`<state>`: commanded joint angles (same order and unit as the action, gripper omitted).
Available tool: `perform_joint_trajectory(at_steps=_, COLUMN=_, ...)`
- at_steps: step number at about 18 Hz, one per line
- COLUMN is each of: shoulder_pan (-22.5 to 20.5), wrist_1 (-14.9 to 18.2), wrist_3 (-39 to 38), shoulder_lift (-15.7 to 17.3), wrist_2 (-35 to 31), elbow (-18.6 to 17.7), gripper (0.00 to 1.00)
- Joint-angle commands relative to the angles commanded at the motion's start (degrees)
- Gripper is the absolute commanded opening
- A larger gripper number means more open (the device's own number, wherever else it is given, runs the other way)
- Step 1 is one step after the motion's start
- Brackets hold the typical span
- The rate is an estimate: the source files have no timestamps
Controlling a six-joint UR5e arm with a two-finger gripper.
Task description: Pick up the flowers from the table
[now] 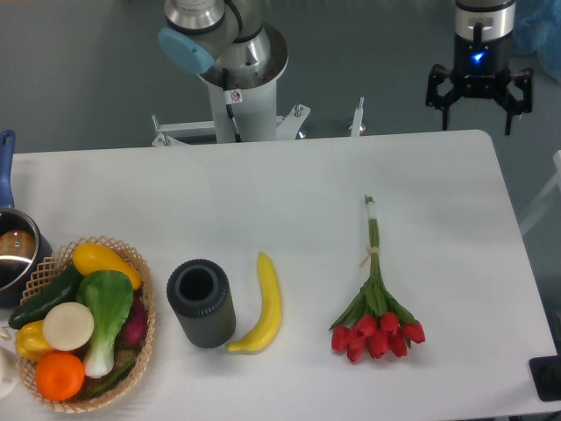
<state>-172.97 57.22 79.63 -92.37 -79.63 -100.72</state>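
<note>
The large white flat tabletop with rounded corners (263, 202) fills most of the view. A woven wicker basket of vegetables (147, 351) sits far left of the flowers. The bunch of red tulips with tied green stems (375, 289) lies on the table's right half, long axis nearly front-to-back, blooms toward the near edge, stem ends toward the robot base. The black two-finger gripper (479, 110) hangs beyond the table's far right corner, well apart from the flowers, fingers spread wide and seemingly holding nothing. A dark grey ribbed cylinder (202, 303) and a yellow banana (266, 305) lie left of the blooms.

Single fixed view, high above table (263, 184) (front side), looking steeply down
</note>
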Motion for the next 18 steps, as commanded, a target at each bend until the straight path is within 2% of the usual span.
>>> perform_joint_trajectory(at_steps=7, shoulder_pan=0.5, wrist_1=-0.5, wrist_3=-0.1, shoulder_lift=-0.1, wrist_2=0.0, elbow=-1.5, gripper=1.0)
perform_joint_trajectory(at_steps=10, shoulder_pan=0.6, wrist_1=-3.7, wrist_3=-0.6, shoulder_lift=-0.4, wrist_2=1.0, elbow=-3.2, gripper=1.0)
perform_joint_trajectory(at_steps=12, shoulder_pan=0.6, wrist_1=-5.4, wrist_3=-4.8, shoulder_lift=-0.1, wrist_2=2.5, elbow=-4.7, gripper=1.0)
perform_joint_trajectory(at_steps=14, shoulder_pan=0.7, wrist_1=-5.5, wrist_3=-9.1, shoulder_lift=-0.3, wrist_2=2.5, elbow=-5.0, gripper=1.0)
perform_joint_trajectory(at_steps=16, shoulder_pan=1.7, wrist_1=-5.4, wrist_3=-10.3, shoulder_lift=-0.9, wrist_2=2.5, elbow=-5.1, gripper=1.0)
perform_joint_trajectory(at_steps=18, shoulder_pan=3.1, wrist_1=-5.4, wrist_3=-15.2, shoulder_lift=-2.5, wrist_2=2.5, elbow=-5.0, gripper=1.0)
